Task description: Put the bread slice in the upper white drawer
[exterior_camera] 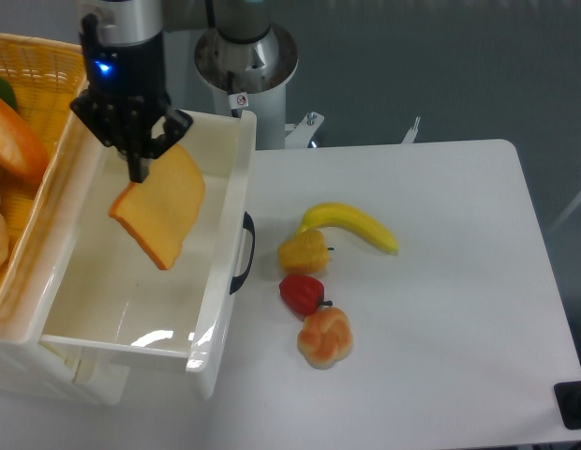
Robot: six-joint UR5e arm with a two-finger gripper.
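Observation:
The bread slice (162, 212), flat and yellow-orange with a darker crust, hangs tilted in the air over the inside of the upper white drawer (103, 291). My gripper (141, 161) is shut on its upper edge and points down at a slant above the drawer's back half. The drawer is pulled open, glossy white inside, and its black curved handle (244, 254) faces the table. Nothing else shows inside the drawer.
A woven yellow basket (42, 70) with orange food borders the drawer on the left. On the table to the right lie a banana (354, 225), a yellow corn-like piece (303, 251), a red strawberry-like toy (301, 293) and a swirled orange bun (325, 337).

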